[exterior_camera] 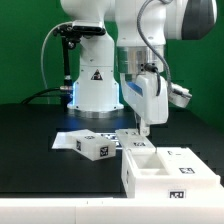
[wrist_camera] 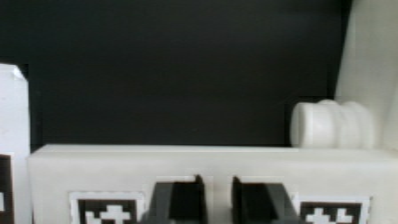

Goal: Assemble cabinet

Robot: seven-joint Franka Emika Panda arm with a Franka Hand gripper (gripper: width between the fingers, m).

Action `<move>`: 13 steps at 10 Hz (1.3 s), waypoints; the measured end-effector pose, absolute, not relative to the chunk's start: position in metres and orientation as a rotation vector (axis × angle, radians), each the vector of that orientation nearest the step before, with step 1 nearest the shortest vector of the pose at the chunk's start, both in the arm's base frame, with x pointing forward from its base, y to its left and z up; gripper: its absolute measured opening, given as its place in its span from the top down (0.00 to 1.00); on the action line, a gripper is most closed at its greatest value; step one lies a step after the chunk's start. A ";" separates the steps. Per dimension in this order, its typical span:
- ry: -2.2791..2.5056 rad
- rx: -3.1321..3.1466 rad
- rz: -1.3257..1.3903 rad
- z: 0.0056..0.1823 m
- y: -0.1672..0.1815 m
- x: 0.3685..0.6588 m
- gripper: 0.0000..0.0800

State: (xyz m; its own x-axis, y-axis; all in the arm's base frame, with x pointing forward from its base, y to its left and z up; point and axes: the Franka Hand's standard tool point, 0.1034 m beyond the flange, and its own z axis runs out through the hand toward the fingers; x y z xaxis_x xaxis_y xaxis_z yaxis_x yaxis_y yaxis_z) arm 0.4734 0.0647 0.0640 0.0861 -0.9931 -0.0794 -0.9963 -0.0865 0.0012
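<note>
The cabinet's compartmented white box [exterior_camera: 165,172] stands at the front on the exterior view's right. A small tagged white block [exterior_camera: 91,148] lies to its left. A flat white tagged panel [exterior_camera: 130,135] lies behind the box, and my gripper [exterior_camera: 145,127] is a little above table height on its right end. In the wrist view the panel [wrist_camera: 196,162] fills the width, with a tag on either side of my gripper [wrist_camera: 217,200]. The dark fingers [wrist_camera: 178,202] stand close together, and only a narrow strip of white panel shows between them. A round white knob [wrist_camera: 331,123] sits just beyond the panel.
The white robot base [exterior_camera: 95,85] with its triangle mark stands behind the parts. The marker board [exterior_camera: 68,139] lies flat beside the small block. Another white part edge [wrist_camera: 11,110] shows at the side of the wrist view. The table is black.
</note>
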 end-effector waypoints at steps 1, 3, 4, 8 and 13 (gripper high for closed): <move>2.083 -2.277 0.089 0.064 0.065 0.476 0.92; 2.083 -2.276 0.087 0.064 0.066 0.477 0.92; 2.083 -2.276 0.086 0.064 0.066 0.477 0.92; 2.081 -2.273 0.060 0.065 0.064 0.491 0.92; 2.083 -2.261 0.004 0.064 0.067 0.521 0.92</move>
